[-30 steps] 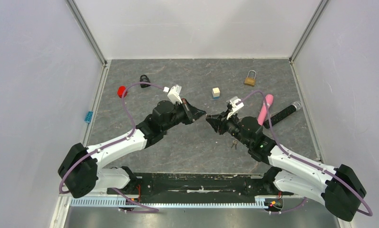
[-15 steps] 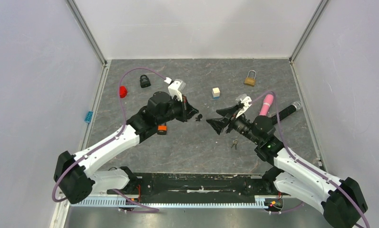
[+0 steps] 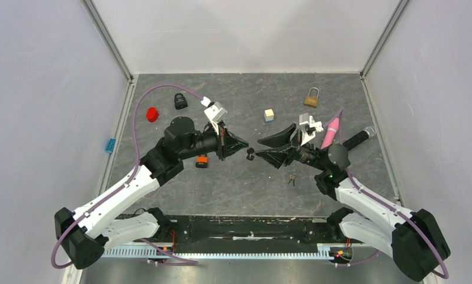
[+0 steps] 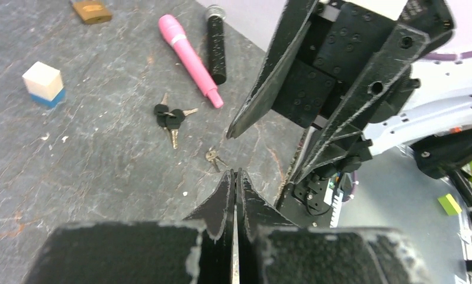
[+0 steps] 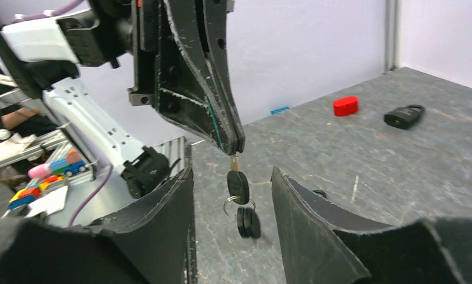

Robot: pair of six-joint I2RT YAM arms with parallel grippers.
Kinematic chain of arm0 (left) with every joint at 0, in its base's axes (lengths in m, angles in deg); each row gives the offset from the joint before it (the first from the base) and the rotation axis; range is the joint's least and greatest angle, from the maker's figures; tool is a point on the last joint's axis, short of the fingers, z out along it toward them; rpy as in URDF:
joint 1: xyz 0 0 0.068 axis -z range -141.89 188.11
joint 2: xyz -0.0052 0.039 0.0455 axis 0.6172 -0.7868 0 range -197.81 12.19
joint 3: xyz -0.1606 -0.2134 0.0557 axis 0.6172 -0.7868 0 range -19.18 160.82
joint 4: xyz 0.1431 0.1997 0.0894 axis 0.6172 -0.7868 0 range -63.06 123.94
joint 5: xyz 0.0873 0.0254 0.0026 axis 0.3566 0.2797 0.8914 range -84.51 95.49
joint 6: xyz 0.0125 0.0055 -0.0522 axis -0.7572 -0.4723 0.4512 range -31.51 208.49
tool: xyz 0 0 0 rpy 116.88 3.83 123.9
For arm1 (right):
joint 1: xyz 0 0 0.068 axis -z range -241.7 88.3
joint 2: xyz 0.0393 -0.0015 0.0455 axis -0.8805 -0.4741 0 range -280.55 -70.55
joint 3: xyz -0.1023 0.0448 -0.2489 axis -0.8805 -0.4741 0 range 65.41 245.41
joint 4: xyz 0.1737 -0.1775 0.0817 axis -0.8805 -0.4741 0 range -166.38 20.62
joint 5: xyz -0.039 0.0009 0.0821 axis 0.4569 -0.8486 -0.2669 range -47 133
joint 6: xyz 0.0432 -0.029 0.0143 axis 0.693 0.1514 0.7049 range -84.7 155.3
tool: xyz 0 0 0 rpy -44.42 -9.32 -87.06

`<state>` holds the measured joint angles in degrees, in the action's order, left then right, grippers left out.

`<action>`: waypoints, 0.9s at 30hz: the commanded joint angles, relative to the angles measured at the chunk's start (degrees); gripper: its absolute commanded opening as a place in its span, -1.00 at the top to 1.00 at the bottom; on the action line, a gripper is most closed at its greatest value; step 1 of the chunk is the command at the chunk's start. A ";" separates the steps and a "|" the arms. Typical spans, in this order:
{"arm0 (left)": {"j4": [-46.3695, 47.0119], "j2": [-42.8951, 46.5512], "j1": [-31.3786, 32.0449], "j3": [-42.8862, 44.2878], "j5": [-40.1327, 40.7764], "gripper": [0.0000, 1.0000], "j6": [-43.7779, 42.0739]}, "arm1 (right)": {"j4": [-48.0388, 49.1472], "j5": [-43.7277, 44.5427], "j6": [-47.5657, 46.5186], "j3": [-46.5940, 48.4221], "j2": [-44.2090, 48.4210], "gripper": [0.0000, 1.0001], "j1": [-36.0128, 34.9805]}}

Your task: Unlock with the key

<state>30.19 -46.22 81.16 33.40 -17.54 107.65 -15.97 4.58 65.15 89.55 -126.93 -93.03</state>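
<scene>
My left gripper point(image 3: 245, 148) is shut on the brass blade of a key point(image 5: 238, 184). The key's black head hangs below the left fingertips point(image 5: 236, 142), with a ring and more black-headed keys under it. In the top view the key point(image 3: 250, 155) shows as a dark spot between the two grippers. My right gripper point(image 5: 232, 177) stands open, one finger on each side of the hanging keys, touching none. In the left wrist view my left gripper point(image 4: 234, 173) hides the key. A black padlock point(image 3: 179, 101) sits at the back left and a brass padlock point(image 3: 311, 97) at the back right.
A second bunch of black-headed keys point(image 4: 169, 117) and a small key pair point(image 3: 291, 178) lie on the table. A pink microphone point(image 3: 331, 131) and a black microphone point(image 3: 357, 139) lie at the right. A white-and-blue cube point(image 3: 269, 115), a red piece point(image 3: 153, 113) and a blue piece point(image 3: 111, 145) are also there.
The right gripper's jaws have spread apart and its wrist has swung back. The key bunch has come into view, hanging from the left gripper, whose arm has shifted left.
</scene>
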 commanded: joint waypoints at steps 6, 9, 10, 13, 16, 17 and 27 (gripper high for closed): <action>9.49 2.76 0.02 0.80 -8.94 0.95 1.95 | 13.59 -8.28 5.22 1.32 -1.87 0.12 0.16; 11.36 3.48 0.02 0.03 -9.67 0.95 3.26 | 20.24 -10.18 9.75 1.12 -3.15 0.26 0.11; 11.65 3.70 0.02 -0.17 -9.69 0.95 3.43 | 21.27 -10.57 10.63 1.17 -3.61 0.30 0.14; 12.33 3.93 0.02 -0.28 -10.30 0.96 3.99 | 22.00 -10.98 11.33 1.39 -4.18 0.40 0.13; 13.19 3.92 0.01 -0.42 -11.23 0.96 4.60 | 22.68 -10.98 11.73 1.45 -4.28 0.50 0.13; 13.44 3.86 0.02 -0.50 -11.31 0.95 4.81 | 22.86 -10.98 11.90 1.56 -4.28 0.51 0.13; 16.65 3.75 0.13 -0.90 -13.68 0.95 6.36 | 24.76 -11.07 13.81 2.05 -5.05 0.56 0.13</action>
<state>42.43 -43.21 81.20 32.89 -28.90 111.62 4.29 -5.36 77.39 89.57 -131.54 -92.97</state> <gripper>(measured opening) 0.030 0.227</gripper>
